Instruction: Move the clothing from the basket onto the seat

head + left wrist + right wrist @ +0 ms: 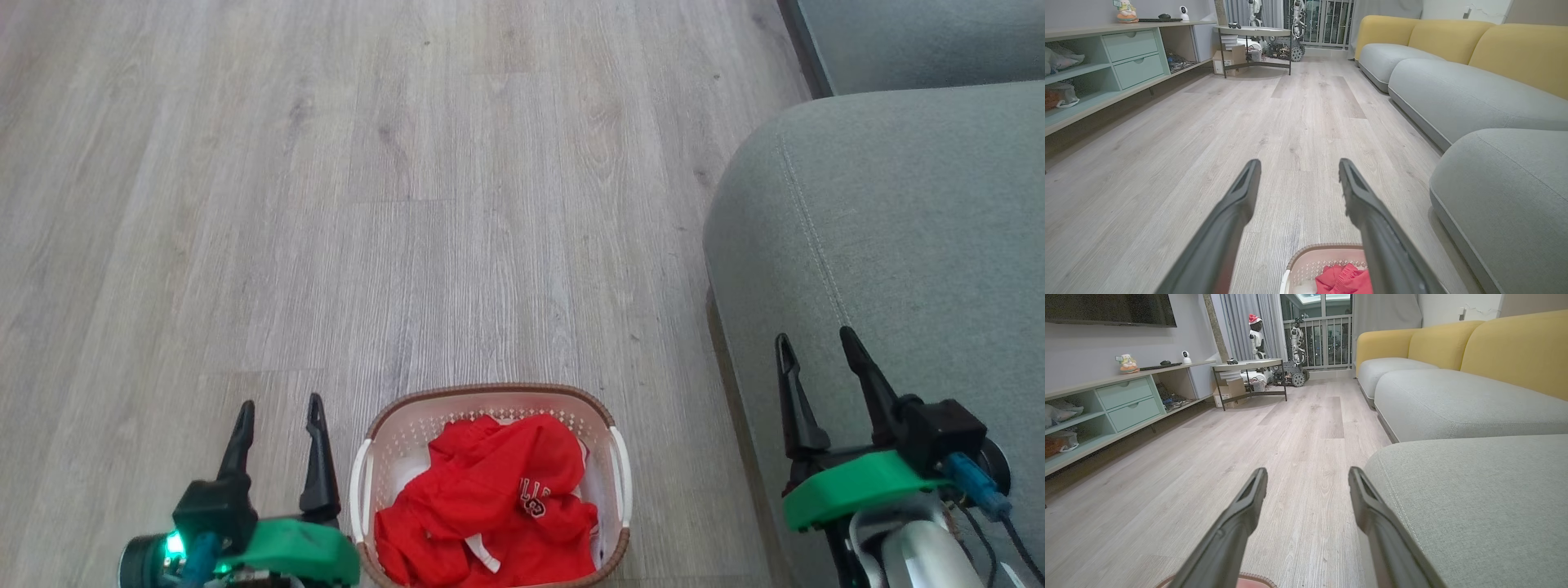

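Left gripper (pixel 279 402) stood open by basket (pixel 490 389) | right gripper (pixel 814 333) was open too | top fold of clothing (pixel 498 490) looked best to pinch.

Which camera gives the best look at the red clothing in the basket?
The head view: it looks down on the clothing heaped in the basket, lettering visible. The left wrist view catches a small red patch at its bottom edge; the right wrist view, barely a reddish sliver.
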Motion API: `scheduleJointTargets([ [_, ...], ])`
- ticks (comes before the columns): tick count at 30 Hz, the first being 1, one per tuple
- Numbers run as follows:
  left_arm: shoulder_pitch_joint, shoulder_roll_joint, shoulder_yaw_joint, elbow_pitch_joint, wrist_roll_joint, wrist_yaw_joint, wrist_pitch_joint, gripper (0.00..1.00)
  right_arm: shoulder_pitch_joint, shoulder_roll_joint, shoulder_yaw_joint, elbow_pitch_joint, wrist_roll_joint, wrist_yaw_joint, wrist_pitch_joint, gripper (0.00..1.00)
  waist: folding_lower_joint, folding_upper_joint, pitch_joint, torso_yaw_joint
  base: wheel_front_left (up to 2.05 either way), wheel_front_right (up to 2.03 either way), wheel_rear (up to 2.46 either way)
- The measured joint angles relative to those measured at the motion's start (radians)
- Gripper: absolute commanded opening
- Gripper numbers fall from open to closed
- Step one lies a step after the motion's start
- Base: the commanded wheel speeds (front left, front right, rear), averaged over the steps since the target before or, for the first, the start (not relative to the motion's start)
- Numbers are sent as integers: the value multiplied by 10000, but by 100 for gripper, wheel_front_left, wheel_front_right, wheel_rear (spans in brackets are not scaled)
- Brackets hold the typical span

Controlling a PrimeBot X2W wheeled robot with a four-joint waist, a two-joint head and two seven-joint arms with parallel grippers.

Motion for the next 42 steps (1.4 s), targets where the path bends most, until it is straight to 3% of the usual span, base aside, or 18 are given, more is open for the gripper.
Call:
scheduleJointTargets([
  [11, -4, -205, 334, 12, 234, -278, 0, 100, -6, 0, 23, -4, -77, 0, 0, 100, 0, 0, 286, -49, 0, 0, 0],
  [18, -366, -282, -88, 719, 669, -761, -2, 100, -153, 0, -190, -84, -79, 0, 0, 100, 0, 0, 843, -40, 0, 0, 0],
  [25, -2049, -407, -1292, 2523, 1241, -1402, 0, 100, -793, 0, -742, -522, -272, 0, 0, 100, 0, 0, 1892, -64, 0, 0, 0],
  [32, -4245, -499, -2656, 5264, 1774, -1939, 0, 100, -1842, 0, -1191, -1051, -491, 0, 0, 100, 1, 0, 3479, -180, 0, 0, 0],
  [42, -6972, -570, -4579, 7747, 1005, -1973, -2, 100, -3425, -6, -1043, -1896, -485, 0, 0, 100, 2, -1, 5823, -633, 0, 0, 0],
])
